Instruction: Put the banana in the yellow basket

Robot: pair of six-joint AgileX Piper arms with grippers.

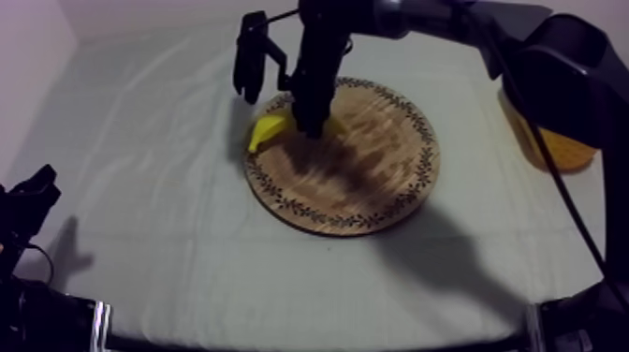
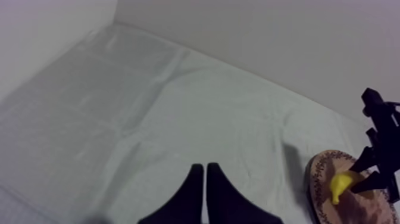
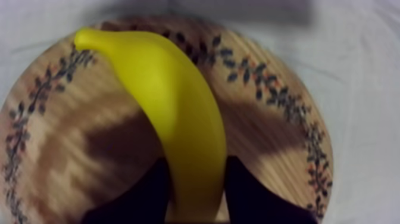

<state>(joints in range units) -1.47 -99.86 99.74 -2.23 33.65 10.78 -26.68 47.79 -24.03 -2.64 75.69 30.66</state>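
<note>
At the patterned rim of the round wooden board [image 1: 374, 187], the banana [image 1: 265, 132] is clasped between the black fingers of the right tool [image 1: 310, 129]; the yellow basket [image 1: 562, 150] stands well apart at the right side of the worktop [image 1: 168, 234] — the left tool [image 2: 205, 182] is closed on nothing, fingers together.

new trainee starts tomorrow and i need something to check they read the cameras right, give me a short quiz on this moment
1. True or false: the banana already lies in the yellow basket.
2. Pick one. The right gripper is: A open above the basket; B closed round the banana; C shut on nothing.
3. Fill the gap: the left gripper, over bare cloth, is ___ with nothing between its fingers.

Key: 1 false, it lies on the wooden board; 2 B; 3 shut.
</note>
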